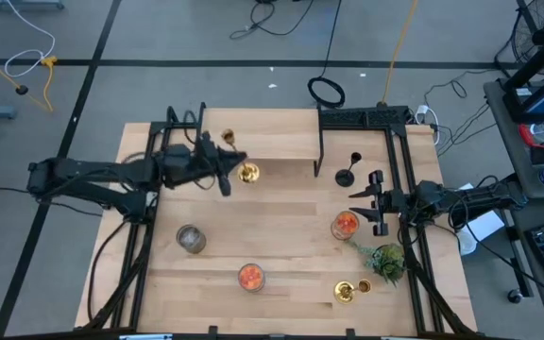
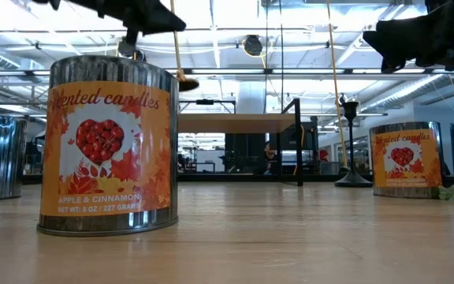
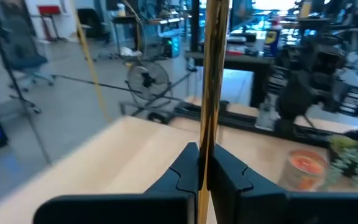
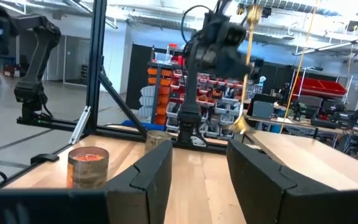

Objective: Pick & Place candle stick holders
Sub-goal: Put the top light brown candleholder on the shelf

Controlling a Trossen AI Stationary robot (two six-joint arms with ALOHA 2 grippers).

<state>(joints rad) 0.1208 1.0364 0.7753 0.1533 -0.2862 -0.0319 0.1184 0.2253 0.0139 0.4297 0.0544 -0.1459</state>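
Fingers of the left gripper (image 3: pixel 202 163) pinch a gold candle stick holder (image 1: pixel 247 172) by its stem, lifted above the table (image 1: pixel 281 236) at far left-centre. Rightward, the black holder (image 1: pixel 347 175) stands upright far right; another gold holder (image 1: pixel 345 292) sits near right. The right gripper (image 1: pixel 370 202) waits beside the black holder, jaws apart and empty.
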